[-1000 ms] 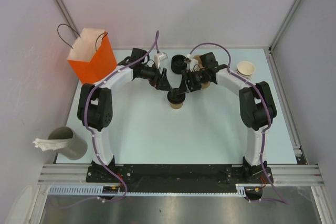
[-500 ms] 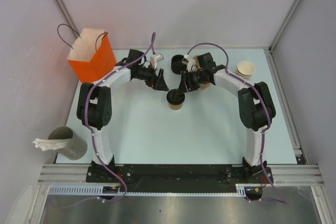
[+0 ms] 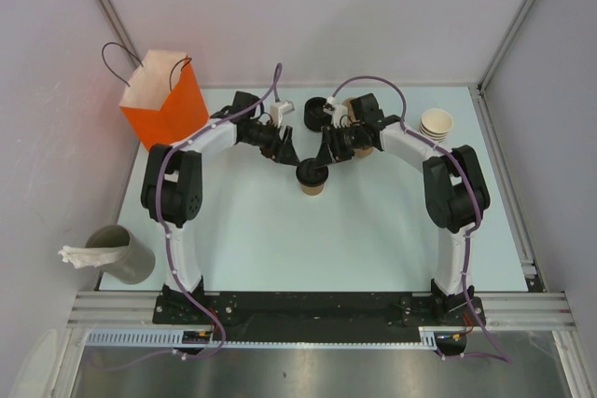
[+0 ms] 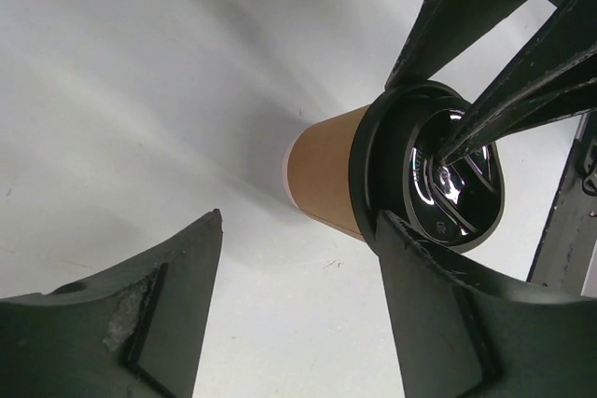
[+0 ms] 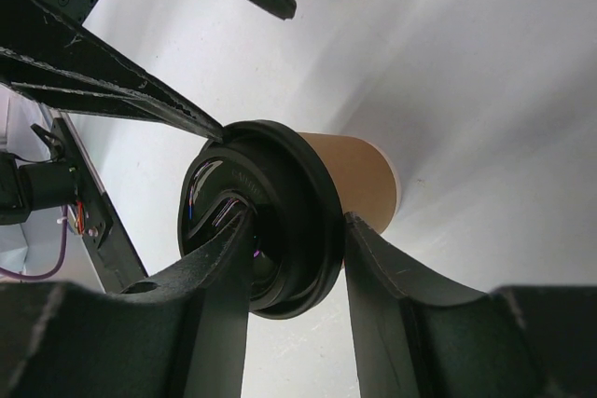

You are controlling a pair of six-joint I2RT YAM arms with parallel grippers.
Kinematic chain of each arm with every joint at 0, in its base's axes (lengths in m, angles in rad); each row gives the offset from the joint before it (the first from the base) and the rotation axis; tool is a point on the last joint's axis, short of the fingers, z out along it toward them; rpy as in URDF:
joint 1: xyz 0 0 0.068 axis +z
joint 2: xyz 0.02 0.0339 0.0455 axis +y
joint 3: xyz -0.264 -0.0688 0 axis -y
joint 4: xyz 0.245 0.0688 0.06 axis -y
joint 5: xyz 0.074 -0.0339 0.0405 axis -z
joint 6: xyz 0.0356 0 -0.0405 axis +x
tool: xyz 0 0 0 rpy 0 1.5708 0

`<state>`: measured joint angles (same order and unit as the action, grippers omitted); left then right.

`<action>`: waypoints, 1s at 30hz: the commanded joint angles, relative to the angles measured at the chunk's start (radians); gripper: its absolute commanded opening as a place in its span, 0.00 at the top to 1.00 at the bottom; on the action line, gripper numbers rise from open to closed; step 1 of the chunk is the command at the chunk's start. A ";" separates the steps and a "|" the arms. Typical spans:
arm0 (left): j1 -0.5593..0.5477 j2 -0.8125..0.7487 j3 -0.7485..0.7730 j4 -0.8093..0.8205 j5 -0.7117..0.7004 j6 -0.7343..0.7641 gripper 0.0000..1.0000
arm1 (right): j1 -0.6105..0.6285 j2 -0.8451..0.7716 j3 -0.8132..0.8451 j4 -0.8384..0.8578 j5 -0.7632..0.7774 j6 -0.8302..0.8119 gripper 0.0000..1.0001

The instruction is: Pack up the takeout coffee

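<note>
The takeout coffee is a kraft-tan paper cup (image 3: 315, 186) standing upright mid-table with its black lid (image 3: 311, 173) on top. My right gripper (image 3: 318, 167) is shut on the lid's rim. In the right wrist view (image 5: 297, 221) one finger lies on the lid (image 5: 280, 184) and the other sits outside the rim, against the cup (image 5: 359, 174). My left gripper (image 3: 287, 152) is open and empty just left of the cup. In the left wrist view (image 4: 298, 230) the cup (image 4: 326, 170) and lid (image 4: 448, 174) lie beyond its right finger (image 4: 448, 305).
An orange paper bag (image 3: 164, 100) stands at the back left. A stack of tan cups (image 3: 436, 123) is at the back right, and a stack of black lids (image 3: 315, 115) is behind the grippers. A grey cup with napkins (image 3: 121, 253) stands at the near left edge.
My left gripper came down a little, close on the cup's left, and is closing but still open. My right gripper stayed on the lid.
</note>
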<state>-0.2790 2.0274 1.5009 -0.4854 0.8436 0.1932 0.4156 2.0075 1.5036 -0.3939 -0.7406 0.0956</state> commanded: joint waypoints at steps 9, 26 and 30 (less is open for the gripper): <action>-0.069 0.071 0.015 -0.087 -0.238 0.089 0.56 | 0.017 0.031 0.012 -0.057 0.109 -0.068 0.61; -0.055 0.011 0.025 -0.104 -0.151 0.104 0.34 | 0.038 0.046 0.024 -0.079 0.149 -0.088 0.60; -0.048 -0.056 -0.010 -0.088 -0.042 0.117 0.32 | 0.031 0.048 0.021 -0.077 0.135 -0.083 0.60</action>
<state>-0.3172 2.0136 1.5364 -0.5426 0.7582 0.2531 0.4305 2.0075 1.5265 -0.4370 -0.6895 0.0666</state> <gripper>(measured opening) 0.680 0.431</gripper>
